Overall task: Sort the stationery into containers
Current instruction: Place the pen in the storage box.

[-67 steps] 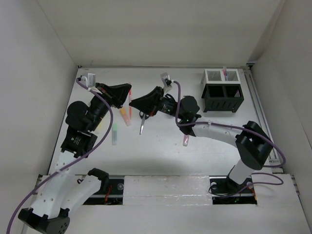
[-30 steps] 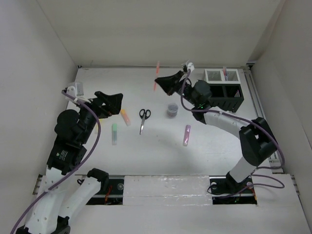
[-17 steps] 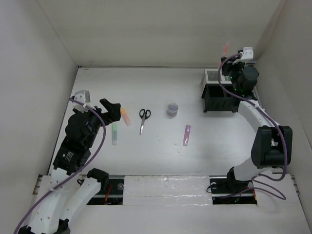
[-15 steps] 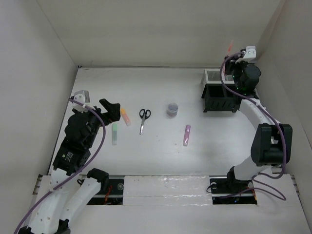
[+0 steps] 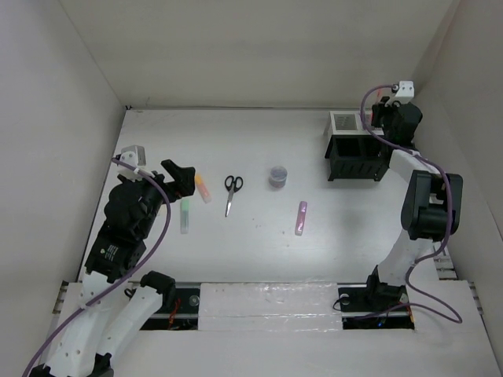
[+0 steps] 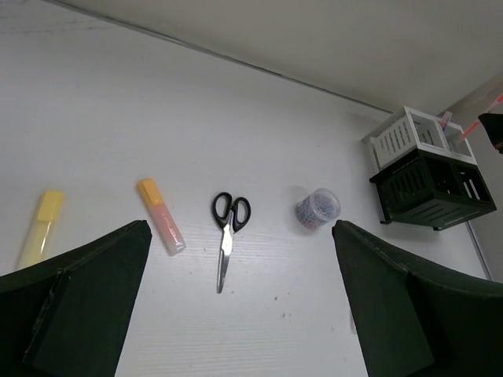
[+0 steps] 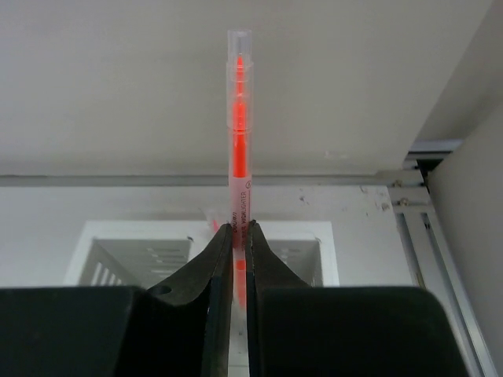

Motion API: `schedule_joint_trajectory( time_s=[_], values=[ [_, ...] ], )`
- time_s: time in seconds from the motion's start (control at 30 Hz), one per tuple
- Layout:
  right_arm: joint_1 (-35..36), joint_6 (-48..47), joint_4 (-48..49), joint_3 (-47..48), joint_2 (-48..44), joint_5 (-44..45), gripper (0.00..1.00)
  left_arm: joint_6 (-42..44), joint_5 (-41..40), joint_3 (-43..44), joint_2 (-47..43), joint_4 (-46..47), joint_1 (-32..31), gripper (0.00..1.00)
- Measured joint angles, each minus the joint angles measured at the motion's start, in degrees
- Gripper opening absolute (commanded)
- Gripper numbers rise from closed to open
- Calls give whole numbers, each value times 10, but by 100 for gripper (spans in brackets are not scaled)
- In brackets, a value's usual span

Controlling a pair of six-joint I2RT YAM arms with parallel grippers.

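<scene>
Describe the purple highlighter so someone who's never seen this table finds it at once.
From the black mesh organiser at far right, come toward the near edge and left. The purple highlighter lies alone there, nearer than the small round tub. It is the only purple marker; the orange highlighter and green highlighter lie left of the scissors.

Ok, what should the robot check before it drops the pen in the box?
1. Is the right gripper shut on the red pen: ok.
2. Is the pen standing upright: ok.
3. Is the white mesh box below the pen: ok.
4. Is the pen's bottom end lined up with one compartment: cannot tell, it is hidden.
5. Is the left gripper open and far from the box: ok.
6. Are the scissors out of the way: ok.
</scene>
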Motion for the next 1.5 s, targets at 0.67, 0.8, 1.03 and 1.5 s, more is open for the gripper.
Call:
schedule_joint_trajectory(
  time_s=[0.67, 0.8, 1.03, 1.5],
  values=[
    [-25, 4, -38, 16, 69, -26, 1, 1, 7, 0, 15, 0, 0, 100],
    [-31, 5, -46, 16, 69, -26, 8, 1, 5, 0, 17, 0, 0, 100],
    [-39, 5, -53, 17, 69, -39, 12, 1, 1, 0, 19, 0, 0, 100],
    [-41, 9, -59, 28, 82, -54, 21, 1, 1, 0, 19, 0, 0, 100]
  ],
)
